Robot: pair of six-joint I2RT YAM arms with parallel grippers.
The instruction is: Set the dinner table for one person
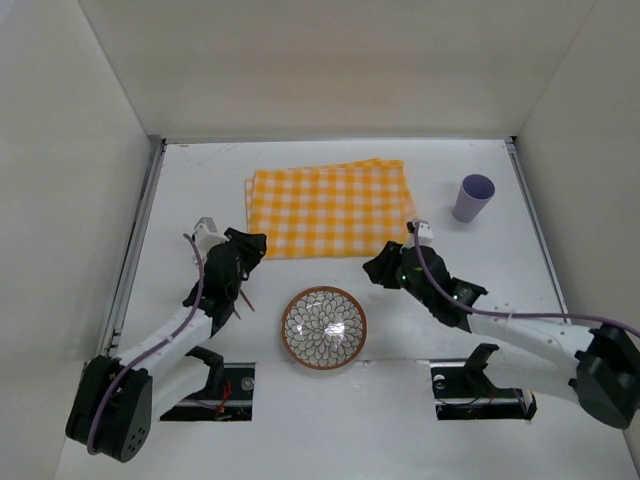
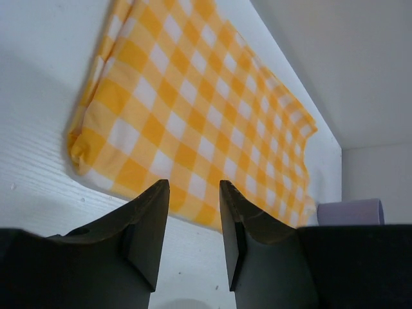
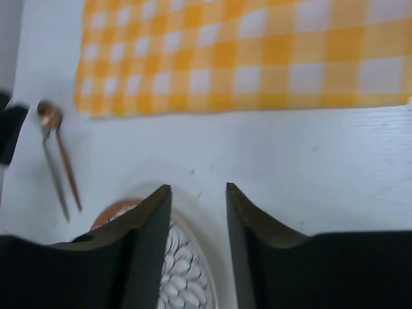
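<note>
Place setting looks half done: the cloth [image 1: 330, 210] lies on the worktop [image 1: 200, 180]; bowl [image 1: 323, 327], spoon [image 3: 64, 164] and cup [image 1: 473, 198] sit off the cloth's near and right edges. The left pincer [image 2: 193, 193] and right pincer [image 3: 198, 193] hover spread, empty.

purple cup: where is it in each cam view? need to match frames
Top external: purple cup at far right, standing just right of the checked cloth, not touching it.
Left wrist: cup at the lower right, past the cloth's far corner, its lower part cut off.
Right wrist: not in view.
Shared landmark: the checked cloth, seen in all three views.
</note>
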